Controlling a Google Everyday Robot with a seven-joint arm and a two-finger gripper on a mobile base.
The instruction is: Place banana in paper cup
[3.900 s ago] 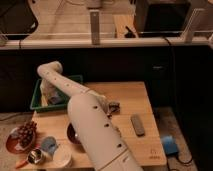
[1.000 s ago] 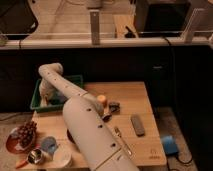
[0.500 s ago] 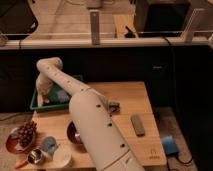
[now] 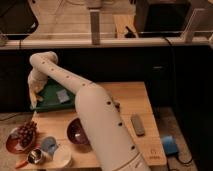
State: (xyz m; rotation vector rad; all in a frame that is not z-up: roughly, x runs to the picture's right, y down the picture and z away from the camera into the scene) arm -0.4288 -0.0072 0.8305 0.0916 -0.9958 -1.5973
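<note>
On the wooden bench (image 4: pixel 131 100) are set a green tray (image 4: pixel 49 96), a purple bowl (image 4: pixel 76 133), a plate of grapes (image 4: pixel 23 136), a light-blue cup (image 4: pixel 48 145), a metal cup (image 4: pixel 34 156) and the paper cup (image 4: pixel 62 156). The hand (image 4: pixel 34 92), closed on the banana (image 4: pixel 33 100), is held at the tray's left end.

A thick, cream-white robot arm (image 4: pixel 100 120) is built of smooth, rounded tubular segments, broadest in the foreground and narrowing past a bulbous bend. Small dark round dots, like screw holes, are scattered along its shell. Its gripper (image 4: pixel 34 96), fingers drawn together, sits at the arm's far end, low on the left.
</note>
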